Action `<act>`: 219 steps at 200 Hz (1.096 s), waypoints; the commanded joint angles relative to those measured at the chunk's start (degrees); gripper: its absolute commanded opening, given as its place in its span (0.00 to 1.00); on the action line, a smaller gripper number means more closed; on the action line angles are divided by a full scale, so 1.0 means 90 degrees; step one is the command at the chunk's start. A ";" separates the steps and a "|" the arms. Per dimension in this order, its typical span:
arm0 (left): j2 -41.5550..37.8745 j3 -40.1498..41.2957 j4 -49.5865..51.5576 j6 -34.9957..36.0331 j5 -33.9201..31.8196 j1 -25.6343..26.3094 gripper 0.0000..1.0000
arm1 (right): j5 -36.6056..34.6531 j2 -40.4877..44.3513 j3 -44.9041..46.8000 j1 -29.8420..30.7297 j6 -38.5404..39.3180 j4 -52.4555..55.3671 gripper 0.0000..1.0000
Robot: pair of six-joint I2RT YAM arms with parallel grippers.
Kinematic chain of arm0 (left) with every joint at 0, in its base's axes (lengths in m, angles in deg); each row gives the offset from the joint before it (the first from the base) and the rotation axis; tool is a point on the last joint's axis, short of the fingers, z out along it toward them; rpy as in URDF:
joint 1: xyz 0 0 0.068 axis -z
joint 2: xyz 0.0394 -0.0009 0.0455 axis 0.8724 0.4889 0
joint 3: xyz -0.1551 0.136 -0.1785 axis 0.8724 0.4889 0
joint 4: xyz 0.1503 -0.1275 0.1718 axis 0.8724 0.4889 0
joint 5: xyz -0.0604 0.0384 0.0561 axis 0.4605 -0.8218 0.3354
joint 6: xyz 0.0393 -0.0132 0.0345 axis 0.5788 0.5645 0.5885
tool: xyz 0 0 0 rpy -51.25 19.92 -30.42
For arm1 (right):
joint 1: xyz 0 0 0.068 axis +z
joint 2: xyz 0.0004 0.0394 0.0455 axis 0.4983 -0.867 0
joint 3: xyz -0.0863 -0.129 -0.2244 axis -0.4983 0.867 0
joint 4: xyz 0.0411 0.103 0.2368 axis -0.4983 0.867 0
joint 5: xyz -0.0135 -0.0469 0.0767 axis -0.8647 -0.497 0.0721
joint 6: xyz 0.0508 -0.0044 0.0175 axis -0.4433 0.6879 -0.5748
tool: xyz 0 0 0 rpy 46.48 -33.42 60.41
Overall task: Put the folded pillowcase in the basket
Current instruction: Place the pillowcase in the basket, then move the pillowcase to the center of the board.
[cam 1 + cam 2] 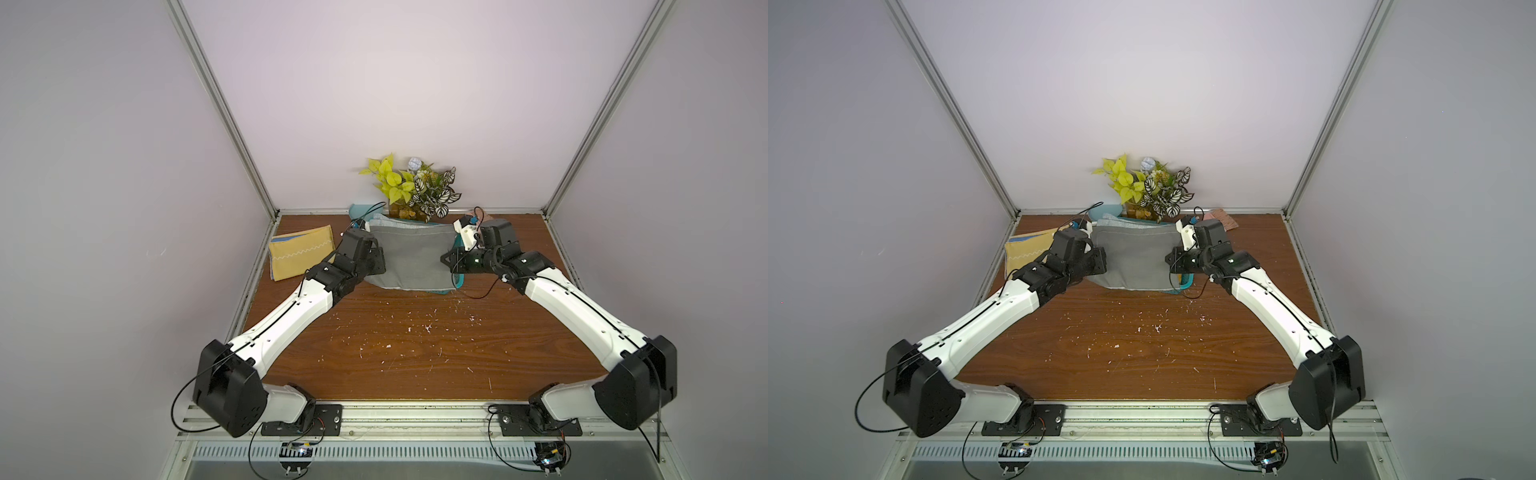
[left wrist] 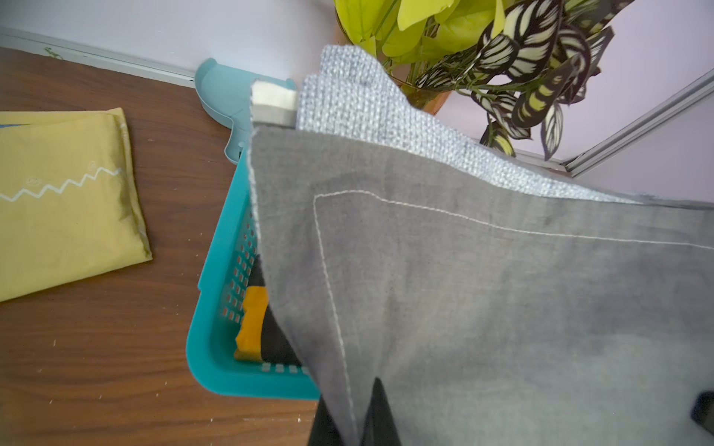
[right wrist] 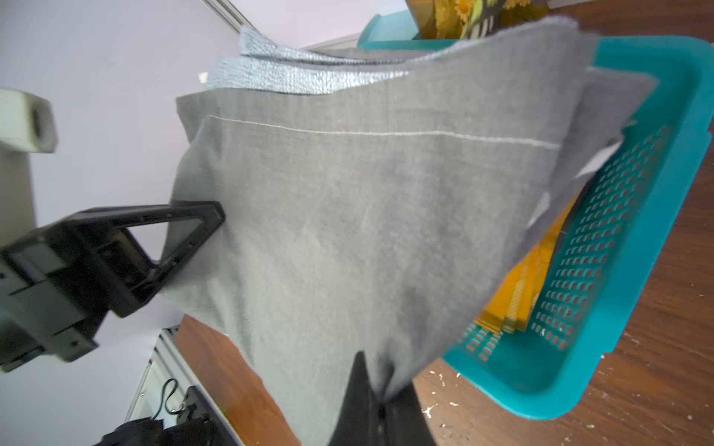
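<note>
A: Brown wood counter [image 1: 415, 345], white walls. Gripper states?
B: Both pinched fully closed: left gripper [image 1: 379, 266] on the left edge of the grey pillowcase [image 1: 411, 257], right gripper [image 1: 446, 259] on its right edge.
A: Pillowcase position?
B: Stretched between them, lifted over the teal basket [image 2: 216, 309], which sits near the plant [image 1: 415, 187]. Orange item [image 2: 253, 324] inside the basket. Yellow folded cloth [image 1: 301, 257] lies on the counter's left side.

This is a robot lab cell. Plain walls [image 1: 415, 83] and aluminium framing [image 1: 224, 112] box in a worktop [image 1: 415, 340] and two rail-mounted arms [image 1: 286, 320].
</note>
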State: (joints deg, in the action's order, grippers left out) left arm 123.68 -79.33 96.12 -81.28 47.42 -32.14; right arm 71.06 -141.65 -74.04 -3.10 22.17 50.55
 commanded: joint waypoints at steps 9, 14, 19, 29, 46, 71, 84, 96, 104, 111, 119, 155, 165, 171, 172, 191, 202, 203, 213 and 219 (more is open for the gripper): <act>0.0656 -0.0344 -0.0644 0.0581 0.0227 -0.0307 0.00 | -0.0301 -0.0323 -0.0322 -0.0234 0.0259 -0.0646 0.00; 0.0778 -0.0396 -0.0681 0.0608 0.0219 -0.0337 0.00 | -0.0328 -0.0396 -0.0315 -0.0258 0.0254 -0.0695 0.00; 0.0883 -0.0438 -0.0710 0.0610 0.0190 -0.0367 0.00 | -0.0357 -0.0470 -0.0307 -0.0292 0.0251 -0.0725 0.00; 0.1108 -0.0496 -0.0831 0.0618 0.0157 -0.0427 0.00 | -0.0384 -0.0592 -0.0266 -0.0345 0.0265 -0.0829 0.00; 0.1450 -0.0553 -0.1033 0.0660 0.0245 -0.0524 0.00 | -0.0427 -0.0791 -0.0196 -0.0415 0.0267 -0.1014 0.00; 0.1961 -0.0760 -0.1275 0.0756 0.0599 -0.0643 0.00 | -0.0413 -0.1070 -0.0295 -0.0495 0.0290 -0.1085 0.00; 0.2264 -0.1059 -0.1048 0.0907 0.0481 -0.0653 0.00 | -0.0490 -0.1223 -0.0401 -0.0530 0.0323 -0.1093 0.00; 0.2533 -0.1310 -0.0856 0.0970 0.0457 -0.0699 0.00 | -0.0536 -0.1367 -0.0475 -0.0568 0.0336 -0.1111 0.03; 0.2678 -0.1388 -0.0829 0.0984 0.0467 -0.0735 0.00 | -0.0533 -0.1468 -0.0525 -0.0583 0.0335 -0.1130 0.09; 0.2755 -0.1405 -0.0848 0.0967 0.0475 -0.0760 0.04 | -0.0514 -0.1562 -0.0569 -0.0587 0.0331 -0.1115 0.16; 0.2834 -0.1387 -0.0885 0.0959 0.0474 -0.0791 0.19 | -0.0498 -0.1629 -0.0595 -0.0593 0.0335 -0.1105 0.26; 0.2551 -0.1026 -0.1088 0.0866 0.0117 -0.0814 0.62 | -0.0620 -0.1348 -0.0307 -0.0590 0.0373 -0.1311 0.47; 0.2356 -0.0970 -0.0994 0.0828 -0.0095 -0.0824 0.75 | -0.0646 -0.1174 -0.0276 -0.0588 0.0396 -0.1278 0.49; 0.2239 -0.0965 -0.0869 0.0812 -0.0277 -0.0839 0.81 | -0.0645 -0.1062 -0.0264 -0.0595 0.0423 -0.1237 0.51; 0.2218 -0.0965 -0.0856 0.0804 -0.0311 -0.0841 0.81 | -0.0644 -0.1032 -0.0259 -0.0594 0.0425 -0.1235 0.51; 0.1754 -0.0899 -0.0457 0.0714 -0.0947 -0.0922 0.90 | -0.0526 -0.0545 -0.0014 -0.0588 0.0436 -0.1212 0.55; 0.1479 -0.0760 -0.0312 0.0651 -0.1189 -0.1075 0.94 | -0.0472 -0.0211 0.0177 -0.0584 0.0441 -0.1188 0.56; 0.1457 -0.0750 -0.0305 0.0645 -0.1202 -0.1101 0.95 | -0.0460 -0.0182 0.0196 -0.0584 0.0443 -0.1185 0.57; 0.1308 -0.0667 -0.0042 0.0453 -0.1251 -0.1397 0.97 | -0.0387 0.0114 0.0368 -0.0580 0.0434 -0.1142 0.58; 0.1285 -0.0661 0.0188 0.0283 -0.1216 -0.1620 0.98 | -0.0345 0.0296 0.0472 -0.0581 0.0420 -0.1106 0.59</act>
State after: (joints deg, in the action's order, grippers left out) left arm 138.63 -86.25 91.00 -75.01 42.41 -40.81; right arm 66.19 -146.09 -72.01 -8.37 25.51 41.18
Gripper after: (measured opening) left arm 0.958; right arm 0.577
